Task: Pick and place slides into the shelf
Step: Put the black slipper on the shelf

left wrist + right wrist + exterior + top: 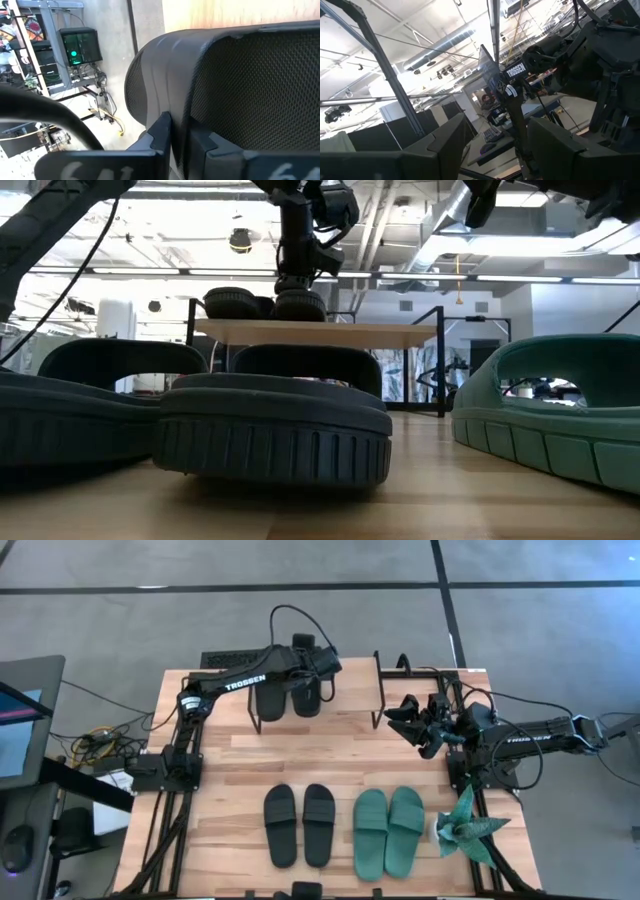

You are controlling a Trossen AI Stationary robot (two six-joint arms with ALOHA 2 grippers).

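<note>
Two black slides (287,696) on the shelf (320,712); my left fingers (322,675) clenched on one's strap, right fingers (412,726) released. Four slides (345,827) await on the bench (230,780).

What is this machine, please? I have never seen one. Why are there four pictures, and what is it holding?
It is a robot with two dark arms at a wooden table; each arm ends in a two-finger tool. One picture looks straight down, one looks level across the table, and one comes from each wrist. On the table lie a pair of black slides, a pair of green slides and a spiky paper plant. At the far side stands a low shelf with two black slides on its top. The left tool is there, shut on the strap of one black slide. The right tool waits open above the table, holding nothing.
</note>
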